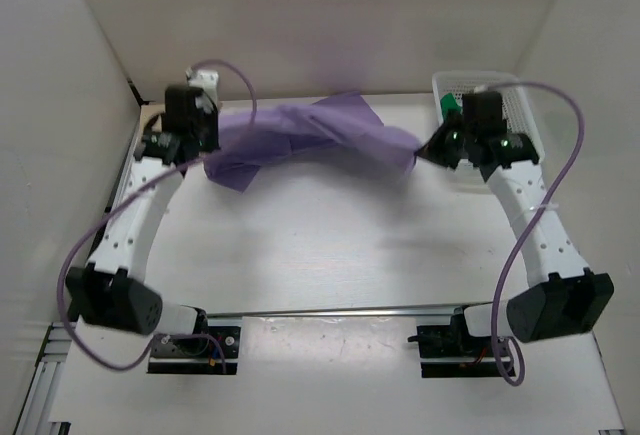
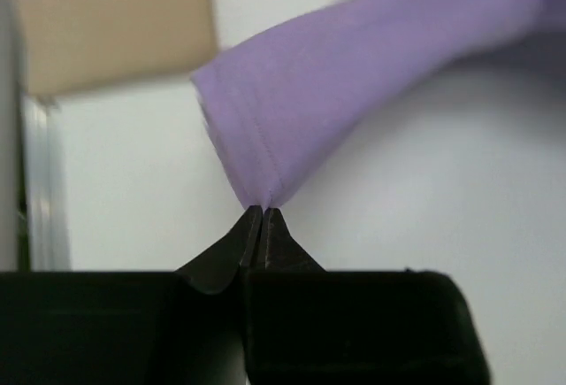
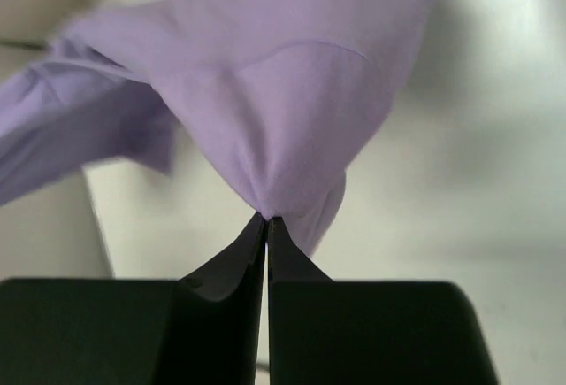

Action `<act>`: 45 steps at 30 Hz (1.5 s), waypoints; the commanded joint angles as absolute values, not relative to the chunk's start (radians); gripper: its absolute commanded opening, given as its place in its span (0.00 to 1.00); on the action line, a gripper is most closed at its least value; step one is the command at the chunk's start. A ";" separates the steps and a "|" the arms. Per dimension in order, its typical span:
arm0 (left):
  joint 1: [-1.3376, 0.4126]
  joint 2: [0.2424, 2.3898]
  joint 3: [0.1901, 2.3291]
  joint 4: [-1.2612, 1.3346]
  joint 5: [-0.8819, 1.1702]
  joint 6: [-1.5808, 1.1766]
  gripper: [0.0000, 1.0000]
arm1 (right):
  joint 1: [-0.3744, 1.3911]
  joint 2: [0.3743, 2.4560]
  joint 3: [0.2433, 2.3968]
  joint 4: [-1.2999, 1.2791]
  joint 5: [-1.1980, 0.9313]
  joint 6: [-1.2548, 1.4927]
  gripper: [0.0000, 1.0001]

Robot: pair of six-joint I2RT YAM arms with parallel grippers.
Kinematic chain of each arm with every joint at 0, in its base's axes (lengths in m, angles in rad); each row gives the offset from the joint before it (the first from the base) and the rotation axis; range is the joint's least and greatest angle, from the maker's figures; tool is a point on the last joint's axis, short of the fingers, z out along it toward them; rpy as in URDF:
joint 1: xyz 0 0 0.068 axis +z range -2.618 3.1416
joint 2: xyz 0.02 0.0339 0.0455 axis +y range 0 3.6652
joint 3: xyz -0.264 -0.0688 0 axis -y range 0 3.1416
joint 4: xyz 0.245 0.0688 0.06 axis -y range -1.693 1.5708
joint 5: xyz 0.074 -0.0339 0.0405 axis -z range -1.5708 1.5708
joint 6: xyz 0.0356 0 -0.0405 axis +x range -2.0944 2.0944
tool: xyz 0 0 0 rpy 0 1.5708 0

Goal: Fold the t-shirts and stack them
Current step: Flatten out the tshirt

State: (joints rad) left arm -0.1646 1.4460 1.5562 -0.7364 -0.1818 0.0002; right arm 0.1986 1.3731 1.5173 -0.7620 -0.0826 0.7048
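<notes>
Purple t-shirt (image 1: 310, 135) strung btwn left gripper (image 2: 263, 210) & right gripper (image 3: 266, 219), both clamped on it.

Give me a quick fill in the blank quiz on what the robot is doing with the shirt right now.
The soft cloth t-shirt is light ____. The left hand and the right hand both pinch it with jaws ____. The white plastic lattice basket stands at the far ____ corner of the white table.
Missing words: purple, shut, right.
</notes>
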 commanded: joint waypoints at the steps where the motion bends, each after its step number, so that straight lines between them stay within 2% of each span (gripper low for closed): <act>1: -0.233 1.290 1.300 -0.824 -0.092 0.000 0.10 | 0.174 1.266 1.280 -0.787 -0.107 0.722 0.00; 3: -0.290 1.189 1.145 -0.961 -0.028 0.000 0.10 | 0.150 1.180 1.090 -0.758 -0.107 0.732 0.00; 4: -0.304 1.171 1.114 -1.041 0.029 0.000 0.15 | 0.150 1.158 1.039 -0.749 -0.116 0.732 0.00; 5: -0.316 1.161 1.089 -1.127 0.160 0.000 0.44 | 0.150 1.144 0.994 -0.749 -0.117 0.732 0.00; 6: -0.343 1.161 1.047 -1.197 0.205 0.000 0.58 | 0.141 1.134 0.929 -0.749 -0.117 0.732 0.00; 7: -0.344 1.161 1.028 -1.269 0.234 0.000 0.64 | 0.141 1.134 0.901 -0.749 -0.117 0.723 0.00; 9: -0.356 1.161 1.005 -1.308 0.275 0.000 0.71 | 0.141 1.134 0.864 -0.749 -0.126 0.723 0.00; 13: -0.319 1.170 1.005 -1.143 0.141 0.000 0.70 | 0.141 1.143 0.841 -0.729 -0.107 0.713 0.00; 17: -0.304 1.291 1.035 -0.979 0.003 0.000 0.55 | 0.141 1.143 0.841 -0.729 -0.107 0.701 0.00; 21: -0.269 1.500 1.080 -0.977 -0.051 0.000 0.49 | 0.141 1.143 0.841 -0.729 -0.087 0.692 0.00; 23: -0.253 1.545 1.080 -0.988 -0.041 0.000 0.49 | 0.141 1.143 0.841 -0.738 -0.077 0.683 0.00; 28: -0.227 1.582 1.104 -1.045 0.063 0.000 0.56 | 0.141 1.123 0.822 -0.747 -0.057 0.683 0.00; 36: -0.236 1.621 1.049 -1.101 0.161 0.000 0.56 | 0.141 1.123 0.784 -0.747 -0.037 0.673 0.00; 45: -0.236 1.652 1.011 -0.997 0.052 0.000 0.62 | 0.141 1.114 0.784 -0.747 -0.026 0.673 0.00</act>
State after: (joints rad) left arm -0.2443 1.6650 1.0103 -1.0473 0.0841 -0.0006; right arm 0.1444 1.1374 0.7868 -0.7536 -0.0498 0.6907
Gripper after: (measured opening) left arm 0.617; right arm 0.004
